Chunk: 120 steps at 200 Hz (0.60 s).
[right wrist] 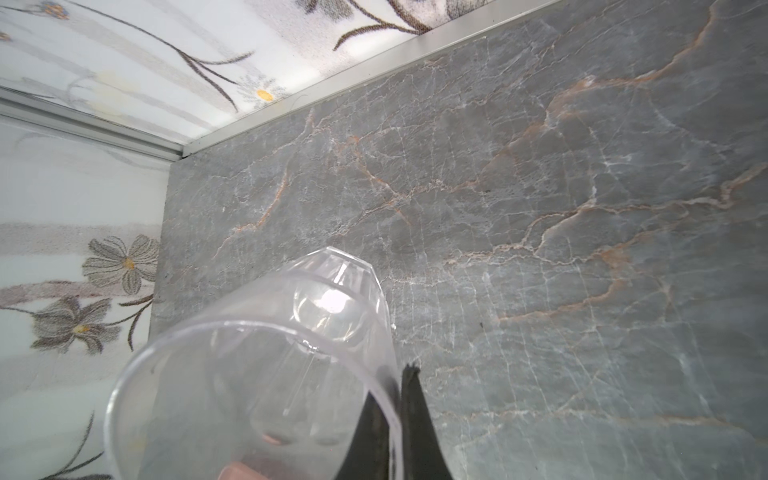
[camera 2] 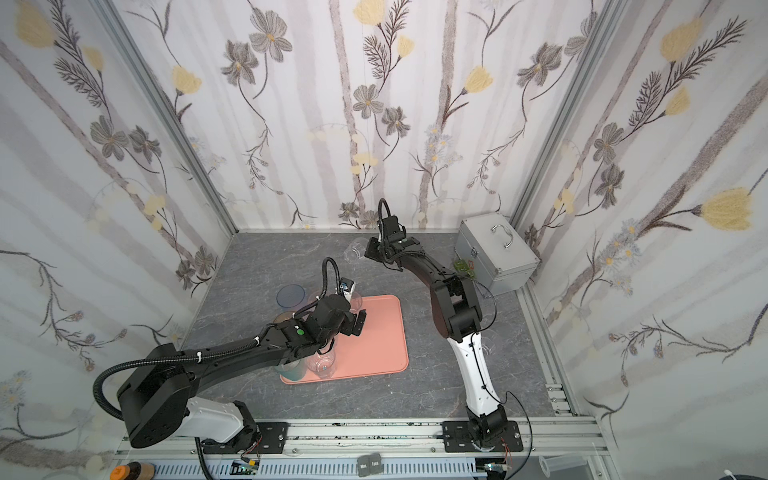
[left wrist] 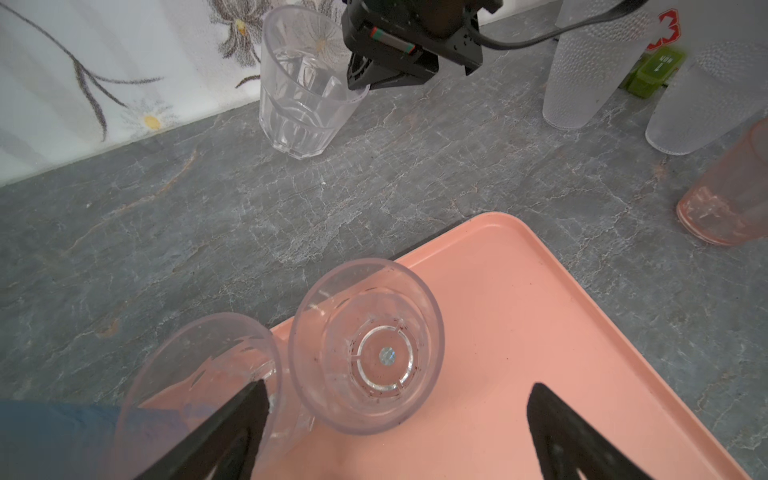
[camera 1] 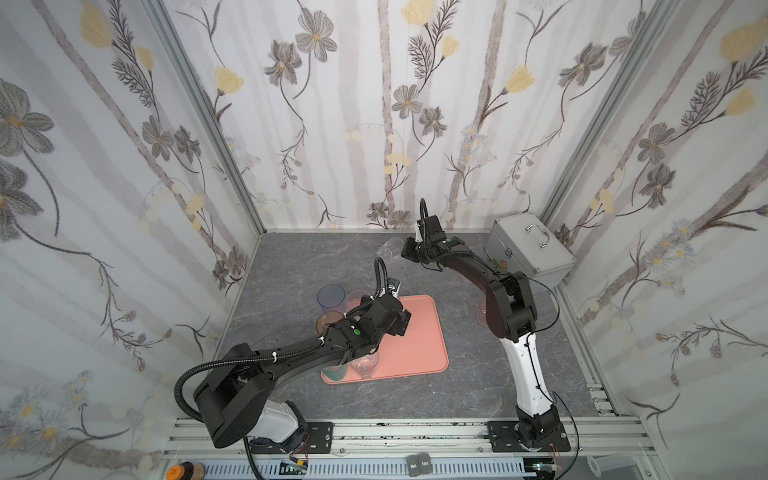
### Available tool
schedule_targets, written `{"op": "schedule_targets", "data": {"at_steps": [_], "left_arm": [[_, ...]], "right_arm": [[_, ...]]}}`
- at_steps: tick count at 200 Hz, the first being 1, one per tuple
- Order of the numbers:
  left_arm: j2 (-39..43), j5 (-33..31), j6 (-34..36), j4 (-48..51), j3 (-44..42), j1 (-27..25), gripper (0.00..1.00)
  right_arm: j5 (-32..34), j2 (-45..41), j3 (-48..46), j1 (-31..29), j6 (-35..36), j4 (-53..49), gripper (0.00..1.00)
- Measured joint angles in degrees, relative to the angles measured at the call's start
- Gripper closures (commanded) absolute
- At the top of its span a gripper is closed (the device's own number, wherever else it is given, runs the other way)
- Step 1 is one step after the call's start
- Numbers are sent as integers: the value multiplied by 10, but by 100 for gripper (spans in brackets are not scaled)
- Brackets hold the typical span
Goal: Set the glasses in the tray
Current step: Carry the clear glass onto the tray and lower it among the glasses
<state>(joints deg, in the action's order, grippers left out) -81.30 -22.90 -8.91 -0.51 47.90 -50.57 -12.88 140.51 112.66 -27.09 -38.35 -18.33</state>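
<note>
Status: right hand is pinched shut on the rim wall of a faceted glass, one finger inside and one outside. That glass is close to the back wall and well apart from the tray; can't tell if its base is off the tabletop. Left hand is spread wide and empty, hanging over the tray's far edge just above a clear glass that stands upright on the tray. Next to that is a lilac glass at the tray's edge; can't tell if it's fully on. Progress, my read: partway. A top view adds a teal glass and a second clear glass at the tray's near end. Blue glass and amber glass sit by its left side, but the left arm hides that edge, so on or off is unclear. Left to do: the faceted one, two frosted glasses and a pink glass, all off the tray. Frosted glasses show clearly only in the left wrist view; I can't make them out in the top views. Finger pinch shows only in the right wrist view.
</note>
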Motion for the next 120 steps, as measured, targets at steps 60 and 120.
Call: {"op": "schedule_targets", "data": {"at_steps": [60, 120], "left_arm": [[27, -5, -39, 55, 40, 24, 0], [145, -4, -91, 81, 16, 29, 0]], "right_arm": [[-18, -188, -199, -1, 15, 42, 100], [-14, -365, -334, -4, 50, 38, 100]]}}
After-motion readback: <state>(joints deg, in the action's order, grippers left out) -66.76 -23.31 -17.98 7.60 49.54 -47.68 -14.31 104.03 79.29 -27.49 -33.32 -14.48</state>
